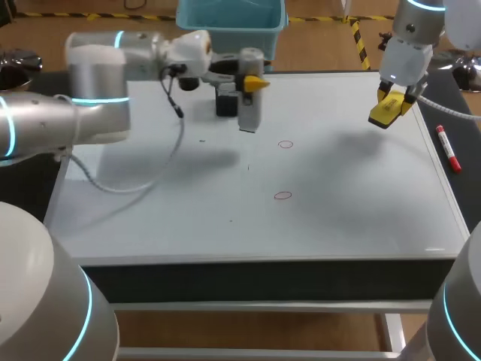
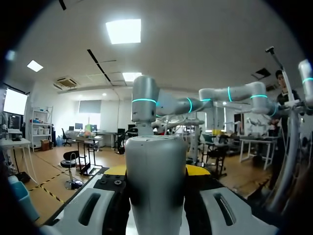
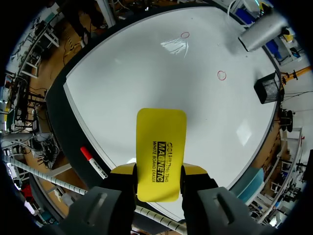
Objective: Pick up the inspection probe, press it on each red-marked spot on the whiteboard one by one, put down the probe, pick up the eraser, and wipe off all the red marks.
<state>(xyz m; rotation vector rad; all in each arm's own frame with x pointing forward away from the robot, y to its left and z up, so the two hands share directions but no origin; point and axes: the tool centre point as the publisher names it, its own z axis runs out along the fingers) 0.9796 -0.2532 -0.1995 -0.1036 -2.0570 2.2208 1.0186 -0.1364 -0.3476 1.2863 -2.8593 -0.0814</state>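
Now left gripper [image 2: 156, 170] clamps the probe [image 1: 250, 109], right gripper [image 3: 159, 171] the eraser [image 3: 161, 142].

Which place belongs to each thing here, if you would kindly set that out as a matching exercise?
Things:
1. probe
2. eraser
3. marker pen
4. red marks

Places:
A. lying just off the whiteboard's right edge
B. held in the left gripper
C. drawn on the whiteboard
D. held in the right gripper

Pairs: 1-B, 2-D, 3-A, 4-C.
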